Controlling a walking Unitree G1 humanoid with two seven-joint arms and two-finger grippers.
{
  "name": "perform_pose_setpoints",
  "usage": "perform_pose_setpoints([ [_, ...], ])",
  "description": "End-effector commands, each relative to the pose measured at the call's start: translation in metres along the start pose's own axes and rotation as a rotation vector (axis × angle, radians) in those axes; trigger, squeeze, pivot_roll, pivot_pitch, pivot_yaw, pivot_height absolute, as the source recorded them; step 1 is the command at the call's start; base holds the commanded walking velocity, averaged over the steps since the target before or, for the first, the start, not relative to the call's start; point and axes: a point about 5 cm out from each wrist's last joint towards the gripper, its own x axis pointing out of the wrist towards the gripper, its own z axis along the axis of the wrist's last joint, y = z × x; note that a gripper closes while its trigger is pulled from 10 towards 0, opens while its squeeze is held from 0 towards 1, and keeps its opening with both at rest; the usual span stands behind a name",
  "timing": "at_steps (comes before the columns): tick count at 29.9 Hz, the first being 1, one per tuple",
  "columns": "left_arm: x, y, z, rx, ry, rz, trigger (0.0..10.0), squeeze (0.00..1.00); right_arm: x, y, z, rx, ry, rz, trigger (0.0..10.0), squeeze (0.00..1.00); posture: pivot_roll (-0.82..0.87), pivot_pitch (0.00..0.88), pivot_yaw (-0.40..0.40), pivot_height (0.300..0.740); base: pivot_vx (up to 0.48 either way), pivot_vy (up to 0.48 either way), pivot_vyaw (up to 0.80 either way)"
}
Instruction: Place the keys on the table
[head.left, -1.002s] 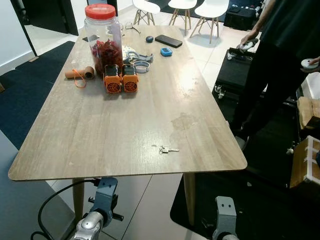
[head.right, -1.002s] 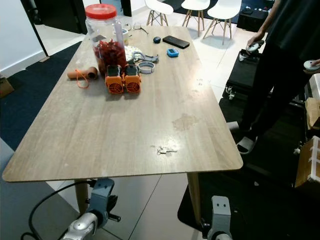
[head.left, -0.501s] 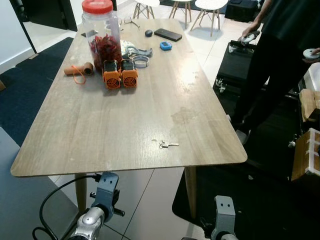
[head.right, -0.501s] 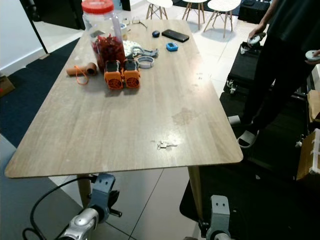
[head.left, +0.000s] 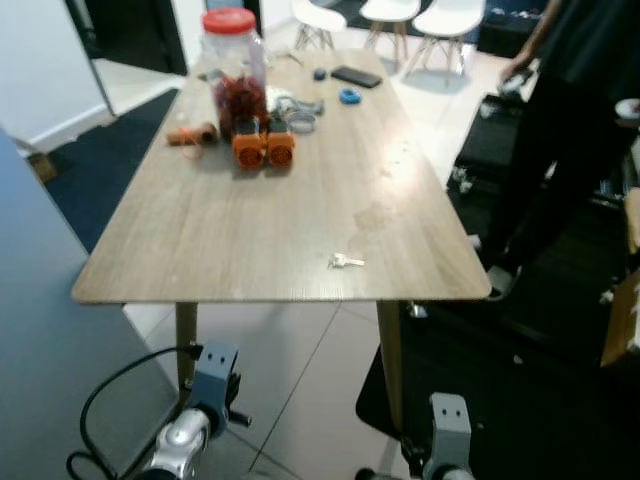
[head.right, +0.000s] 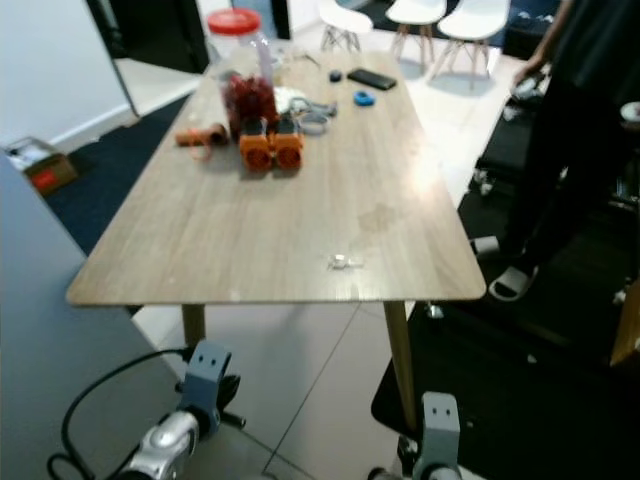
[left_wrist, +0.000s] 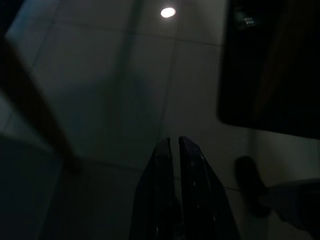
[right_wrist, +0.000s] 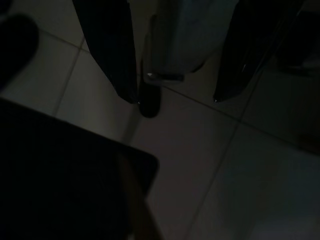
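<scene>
A long wooden tabletop (head.left: 250, 215) stands on pale tiled floor (head.left: 300, 360), with a person in dark clothes (head.left: 570, 110) at 2 o'clock. The keys (head.left: 344, 262) lie on it near the front edge, toward 5 o'clock. Both arms are moving below: the left end effector (left_wrist: 173, 145) has its fingers pressed nearly together, holding nothing; the right end effector (right_wrist: 175, 100) is spread wide, empty, above the tiles.

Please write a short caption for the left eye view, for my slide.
Keys lie near the front edge of the wooden table; a red-lidded jar stands at its far end.
</scene>
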Motion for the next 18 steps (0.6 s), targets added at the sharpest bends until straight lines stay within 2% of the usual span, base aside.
perform_pose_setpoints([
  [1,0.001,0.0003,0.0033,-0.007,-0.015,0.0,10.0,0.0,-0.0026,0.0005,-0.0081,0.025,0.021,-0.008,10.0,0.0,0.09,0.042,-0.025,0.74,-0.371,0.0,0.0],
  [13,0.0007,0.0035,0.0039,-0.004,-0.013,0.005,10.0,0.0,-0.0025,0.0015,-0.0088,0.026,0.026,-0.008,10.0,0.0,0.09,0.04,-0.022,0.74,-0.371,0.0,0.0],
  [16,0.0007,0.0041,0.0045,-0.003,-0.015,0.007,10.0,0.0,-0.0023,0.0018,-0.0083,0.028,0.025,-0.008,10.0,0.0,0.09,0.039,-0.021,0.74,-0.315,0.0,0.0],
  [18,0.0008,0.0051,0.0053,0.0,-0.018,0.013,10.0,0.0,-0.0022,0.0021,-0.0081,0.029,0.023,-0.007,10.0,0.0,0.1,0.037,-0.018,0.74,0.0,0.0,0.0],
])
